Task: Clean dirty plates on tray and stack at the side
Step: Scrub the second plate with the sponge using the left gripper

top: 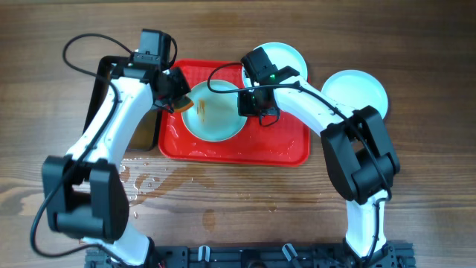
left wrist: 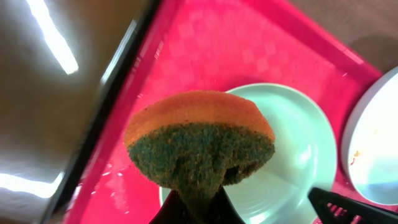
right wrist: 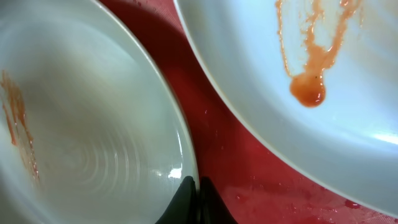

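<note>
The right plate (top: 357, 93) sits off the tray (top: 223, 151) (apparently done). The left pincer (top: 177, 93) clamps a sponge (left wrist: 199, 146) over the smeared plate (top: 216, 123). The right pincer (right wrist: 196, 199) pinches its rim, and the far plate (top: 291, 56) is dirty too.

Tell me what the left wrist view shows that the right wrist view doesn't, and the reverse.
Left wrist only: the sponge, orange over green, pinched in the left jaws, and the black tray's rim. Right wrist only: a sauce drop with streaks on one plate. Both: the red tray and two plates side by side.
</note>
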`<move>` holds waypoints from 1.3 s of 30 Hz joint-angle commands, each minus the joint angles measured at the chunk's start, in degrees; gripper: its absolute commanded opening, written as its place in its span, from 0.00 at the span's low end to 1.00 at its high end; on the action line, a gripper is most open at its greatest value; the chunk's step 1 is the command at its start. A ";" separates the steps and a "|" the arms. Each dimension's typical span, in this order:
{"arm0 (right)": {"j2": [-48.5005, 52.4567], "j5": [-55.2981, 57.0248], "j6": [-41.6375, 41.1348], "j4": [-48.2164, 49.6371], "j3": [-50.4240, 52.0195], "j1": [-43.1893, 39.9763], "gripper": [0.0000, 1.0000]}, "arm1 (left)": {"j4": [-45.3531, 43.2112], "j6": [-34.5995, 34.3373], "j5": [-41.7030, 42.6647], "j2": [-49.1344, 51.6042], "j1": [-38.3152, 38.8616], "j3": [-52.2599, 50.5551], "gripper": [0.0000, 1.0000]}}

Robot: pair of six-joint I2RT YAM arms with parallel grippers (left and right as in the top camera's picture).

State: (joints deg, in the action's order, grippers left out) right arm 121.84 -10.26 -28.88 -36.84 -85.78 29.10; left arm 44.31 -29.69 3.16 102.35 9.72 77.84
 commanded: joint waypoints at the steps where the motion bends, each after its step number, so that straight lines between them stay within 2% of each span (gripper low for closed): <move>1: 1.62 -1.77 -2.82 0.11 -0.31 0.07 0.04 | -1.33 0.31 6.40 5.31 0.20 0.00 0.04; 5: 1.62 -3.50 -2.60 0.22 0.02 0.07 0.04 | -3.28 1.62 8.44 9.38 0.48 0.00 0.04; 11: 1.62 -3.72 -2.51 0.35 0.02 0.07 0.04 | -7.15 8.76 8.07 14.93 2.60 0.00 0.04; 17: 1.62 -3.72 -2.12 0.37 0.02 0.07 0.04 | -5.11 8.76 6.99 17.99 3.04 0.02 0.04; 23: 1.62 -4.76 -1.44 0.85 0.02 0.07 0.04 | 1.31 18.86 23.50 17.97 3.04 0.02 0.04; 26: 1.62 -4.76 -1.27 0.85 0.02 0.07 0.04 | 0.85 20.11 24.81 17.99 3.02 0.02 0.04; 28: 1.62 -4.76 -1.27 0.83 0.02 0.07 0.04 | -1.75 19.82 23.91 17.99 2.73 0.02 0.04; 30: 1.62 -4.76 -1.25 0.83 0.02 0.07 0.04 | -5.03 16.59 20.37 17.99 2.47 0.02 0.04; 36: 1.62 -4.76 -1.25 0.72 0.02 0.07 0.04 | -12.35 5.25 -2.32 18.03 2.45 0.02 0.04; 38: 1.62 -4.76 -1.27 0.72 0.02 0.07 0.04 | -11.02 2.10 -7.85 18.03 2.45 0.02 0.04; 39: 1.62 -4.74 -1.27 0.72 0.02 0.07 0.04 | -10.14 1.97 -7.74 18.03 2.45 0.02 0.04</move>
State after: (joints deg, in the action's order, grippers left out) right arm 121.95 -12.84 -30.59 -35.99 -85.76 28.88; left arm 31.66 -21.74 9.78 118.54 12.45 78.81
